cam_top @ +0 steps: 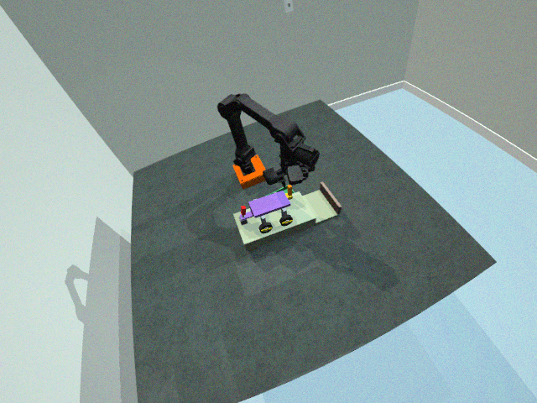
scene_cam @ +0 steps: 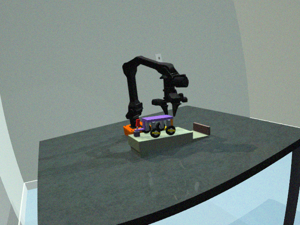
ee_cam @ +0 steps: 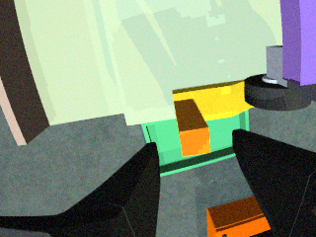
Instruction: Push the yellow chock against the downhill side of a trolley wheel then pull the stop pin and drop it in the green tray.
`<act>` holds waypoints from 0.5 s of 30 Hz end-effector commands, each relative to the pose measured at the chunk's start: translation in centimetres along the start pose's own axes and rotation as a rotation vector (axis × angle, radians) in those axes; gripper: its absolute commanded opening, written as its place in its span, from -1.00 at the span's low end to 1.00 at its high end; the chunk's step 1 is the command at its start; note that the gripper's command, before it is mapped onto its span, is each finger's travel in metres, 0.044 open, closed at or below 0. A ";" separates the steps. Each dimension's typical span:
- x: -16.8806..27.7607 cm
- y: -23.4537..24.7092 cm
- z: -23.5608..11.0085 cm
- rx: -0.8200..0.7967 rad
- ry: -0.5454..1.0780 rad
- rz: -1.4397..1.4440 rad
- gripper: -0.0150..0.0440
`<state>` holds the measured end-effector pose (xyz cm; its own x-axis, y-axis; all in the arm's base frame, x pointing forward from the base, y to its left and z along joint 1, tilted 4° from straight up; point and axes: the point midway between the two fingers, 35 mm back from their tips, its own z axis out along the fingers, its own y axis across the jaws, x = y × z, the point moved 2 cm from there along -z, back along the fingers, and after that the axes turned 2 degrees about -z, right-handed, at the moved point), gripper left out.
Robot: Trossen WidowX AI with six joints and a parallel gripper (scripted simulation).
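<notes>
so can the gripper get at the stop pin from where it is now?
Probably yes. The gripper hangs open above the trolley's downhill end, while the pin stands upright at the uphill end with its red head exposed and nothing above it.

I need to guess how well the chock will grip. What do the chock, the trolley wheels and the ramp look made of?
Chock: flat yellow body, orange handle, matte like plastic; its base is hidden here. Trolley wheels: black tyres, probably rubber, around yellow hubs. Ramp: pale green, smooth, even matte finish, maybe painted board or plastic; no texture shows.
</notes>
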<state>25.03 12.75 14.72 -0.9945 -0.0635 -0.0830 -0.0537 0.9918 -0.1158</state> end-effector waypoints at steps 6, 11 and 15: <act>0.0 0.0 -1.7 -0.001 -0.003 0.000 0.24; -0.3 0.0 -1.9 -0.006 -0.023 -0.004 0.33; -1.8 -0.6 -3.7 -0.024 -0.145 -0.044 0.15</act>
<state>25.64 13.03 17.11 -0.9854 -0.0904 -0.1442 -0.0761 0.9919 -0.1020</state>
